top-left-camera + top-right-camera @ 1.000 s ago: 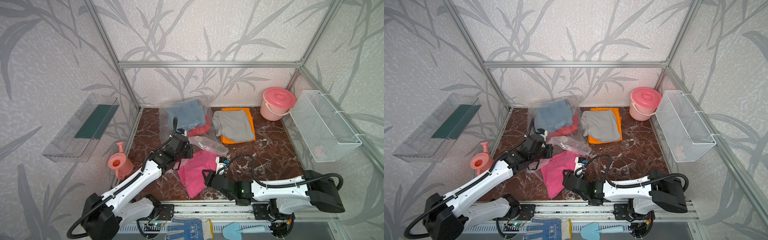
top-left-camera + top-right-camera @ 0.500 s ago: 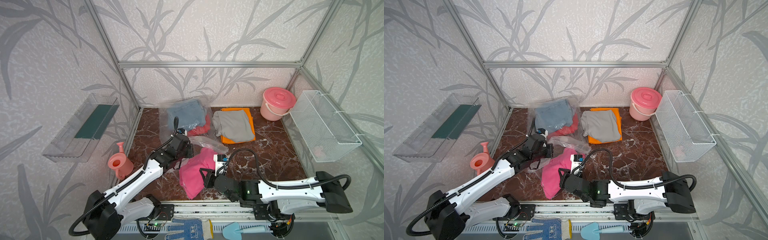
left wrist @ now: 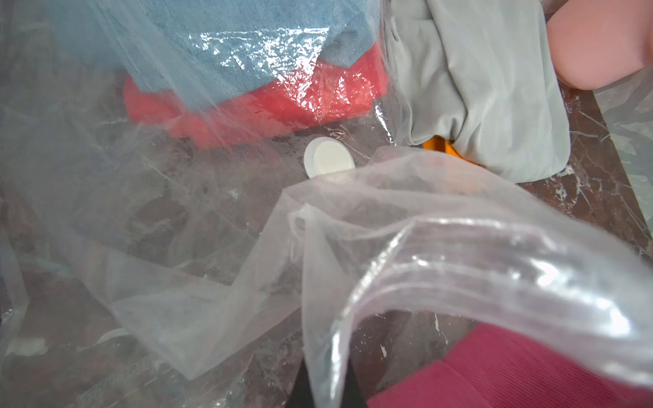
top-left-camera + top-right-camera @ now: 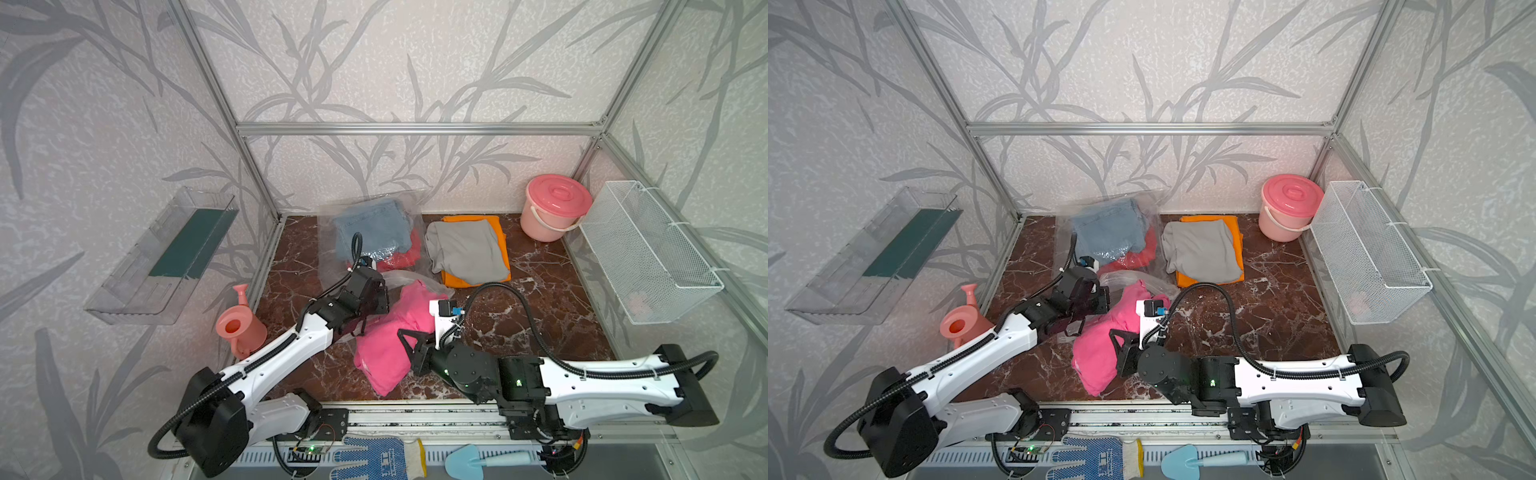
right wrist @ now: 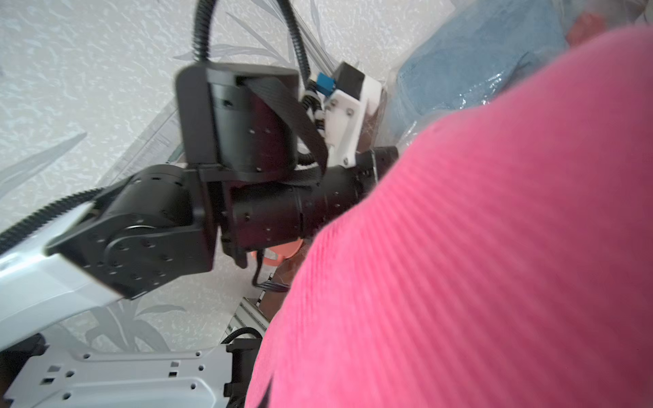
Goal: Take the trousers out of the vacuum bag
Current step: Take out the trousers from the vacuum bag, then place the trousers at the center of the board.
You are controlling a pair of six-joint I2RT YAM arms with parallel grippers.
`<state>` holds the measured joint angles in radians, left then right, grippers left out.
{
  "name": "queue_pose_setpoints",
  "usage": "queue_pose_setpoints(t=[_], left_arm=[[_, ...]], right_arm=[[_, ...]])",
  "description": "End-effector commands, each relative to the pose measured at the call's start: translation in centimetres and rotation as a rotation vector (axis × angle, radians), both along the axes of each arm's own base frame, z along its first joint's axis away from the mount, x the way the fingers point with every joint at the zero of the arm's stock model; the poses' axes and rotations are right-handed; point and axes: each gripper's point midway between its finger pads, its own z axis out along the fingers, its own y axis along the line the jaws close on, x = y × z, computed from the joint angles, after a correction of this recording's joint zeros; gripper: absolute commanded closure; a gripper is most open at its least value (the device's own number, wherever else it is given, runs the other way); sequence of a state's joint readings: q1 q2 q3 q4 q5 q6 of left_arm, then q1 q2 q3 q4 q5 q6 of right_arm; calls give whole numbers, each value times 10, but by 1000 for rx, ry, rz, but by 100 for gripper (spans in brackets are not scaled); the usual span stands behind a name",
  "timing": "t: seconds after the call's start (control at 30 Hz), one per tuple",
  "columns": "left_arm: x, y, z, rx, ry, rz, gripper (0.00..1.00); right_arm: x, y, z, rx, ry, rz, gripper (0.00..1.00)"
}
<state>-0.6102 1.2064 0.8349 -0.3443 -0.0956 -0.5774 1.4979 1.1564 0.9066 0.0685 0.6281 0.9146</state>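
Note:
The clear vacuum bag (image 4: 332, 266) lies at the back left, with blue denim trousers (image 4: 370, 224) and red trousers (image 4: 405, 255) inside it. Its white valve (image 3: 328, 157) shows in the left wrist view. My left gripper (image 4: 380, 297) is shut on the bag's zip-seal edge (image 3: 459, 254) and holds the mouth up. The hot pink trousers (image 4: 390, 332) hang bunched at the front, outside the bag. My right gripper (image 4: 409, 349) is shut on their right side, and the pink cloth (image 5: 477, 247) fills the right wrist view. Grey trousers (image 4: 461, 249) rest on orange trousers (image 4: 498, 237) beside the bag.
A lidded pink bucket (image 4: 557, 205) stands at the back right. A white wire basket (image 4: 648, 257) hangs on the right wall, a clear tray (image 4: 166, 253) on the left wall. A pink watering can (image 4: 239, 328) sits at the left edge. A dotted glove (image 4: 374, 457) and blue trowel (image 4: 469, 459) lie below the front rail.
My right gripper has risen with the pink trousers, bunching them up. The left gripper has kept its hold on the bag's edge, almost still.

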Motion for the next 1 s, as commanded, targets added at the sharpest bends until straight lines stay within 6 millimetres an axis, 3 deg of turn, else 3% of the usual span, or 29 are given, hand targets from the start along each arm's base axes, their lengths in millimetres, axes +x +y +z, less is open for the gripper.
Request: queue_pose_setpoints(t=[0.0,0.27,0.53,0.73,0.87,0.97], left_arm=[[8,4,1,14,-25,27,100],[10,5,-17,45,6,35,100],[6,8,-30,56,25,39,100],[2,12,-40,65,43,45,100],[-1,13,-40,63,49,44,100],[-4,15,-35,59,40,48,100]], right_arm=[[1,-14,74,169,-82,-30,100],[11,-56,131,175,-230,-92,100],[55,-95,162,97,-281,-129,100],[75,-119,197,94,-349,-164,100],[103,-143,197,96,-329,-238,100],[124,-158,183,92,-278,-277,100]])
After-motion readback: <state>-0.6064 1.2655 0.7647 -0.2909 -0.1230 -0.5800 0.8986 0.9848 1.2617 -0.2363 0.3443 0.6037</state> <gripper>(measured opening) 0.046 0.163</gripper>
